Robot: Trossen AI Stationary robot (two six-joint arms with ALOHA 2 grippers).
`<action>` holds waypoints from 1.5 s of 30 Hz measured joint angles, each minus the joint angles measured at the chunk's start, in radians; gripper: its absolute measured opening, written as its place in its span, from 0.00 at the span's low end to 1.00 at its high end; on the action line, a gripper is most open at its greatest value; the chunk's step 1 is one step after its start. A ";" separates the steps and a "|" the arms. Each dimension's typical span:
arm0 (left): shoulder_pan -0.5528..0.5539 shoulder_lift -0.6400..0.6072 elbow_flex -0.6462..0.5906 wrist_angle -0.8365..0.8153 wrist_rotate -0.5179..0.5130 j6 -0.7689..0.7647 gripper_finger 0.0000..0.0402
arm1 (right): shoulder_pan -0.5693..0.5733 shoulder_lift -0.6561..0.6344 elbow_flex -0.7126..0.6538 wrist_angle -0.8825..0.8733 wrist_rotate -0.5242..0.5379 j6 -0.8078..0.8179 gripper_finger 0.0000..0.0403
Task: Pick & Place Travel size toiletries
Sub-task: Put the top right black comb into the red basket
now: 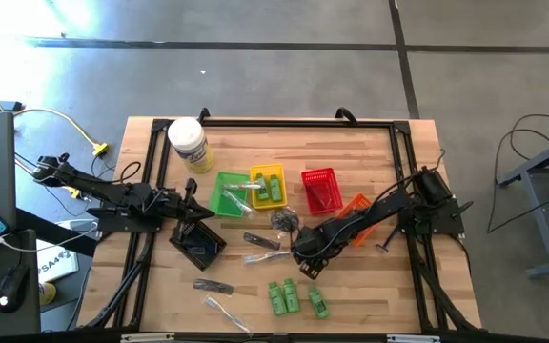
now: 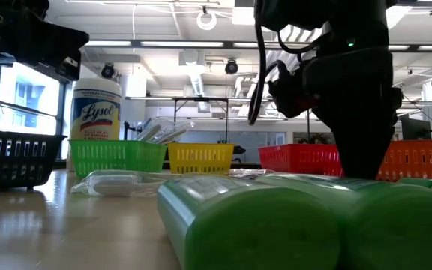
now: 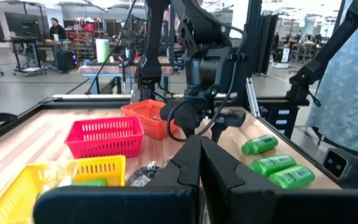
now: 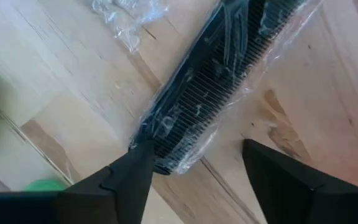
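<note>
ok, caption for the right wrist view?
Right claw open over a clear-wrapped black comb lying on the wooden table.

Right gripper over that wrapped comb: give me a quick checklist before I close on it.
1. Right gripper open: ok.
2. Comb between the fingers: not ok; its end lies by one finger, the gap shows mostly bare table.
3. Comb flat on the table: ok.
4. Green bottles apart from the comb: ok.
5. Left gripper shut, waiting over the black basket: ok.
</note>
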 joint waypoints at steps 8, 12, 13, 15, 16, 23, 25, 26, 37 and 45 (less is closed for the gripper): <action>0.000 0.000 0.000 0.001 0.000 0.005 0.00 | 0.000 0.002 -0.002 0.007 0.004 -0.024 0.38; 0.000 0.000 0.000 0.001 0.000 0.006 0.00 | 0.000 0.003 -0.002 0.022 0.004 -0.050 0.26; 0.000 0.000 0.000 0.001 0.000 0.007 0.00 | 0.001 0.004 -0.002 0.026 0.005 -0.052 0.23; 0.000 0.000 0.000 0.001 0.000 0.008 0.00 | 0.001 0.004 -0.001 0.026 0.010 -0.070 0.17; 0.000 0.000 0.000 0.001 0.000 0.008 0.00 | 0.001 0.004 -0.001 0.026 0.014 -0.074 0.14; 0.000 0.000 0.000 -0.001 -0.001 0.008 0.00 | 0.002 0.000 -0.002 0.016 0.061 -0.110 0.01; 0.000 0.000 0.000 -0.001 -0.001 0.008 0.00 | 0.005 -0.009 -0.003 0.011 0.079 -0.113 0.01; 0.000 0.000 0.000 -0.001 -0.001 0.008 0.00 | 0.008 -0.019 -0.004 0.007 0.090 -0.113 0.01; 0.000 0.001 0.000 0.003 -0.001 0.008 0.00 | 0.043 -0.191 -0.006 -0.074 0.169 -0.081 0.01; 0.000 0.001 0.000 0.003 -0.002 0.008 0.00 | 0.073 -0.266 -0.005 -0.073 0.192 -0.112 0.01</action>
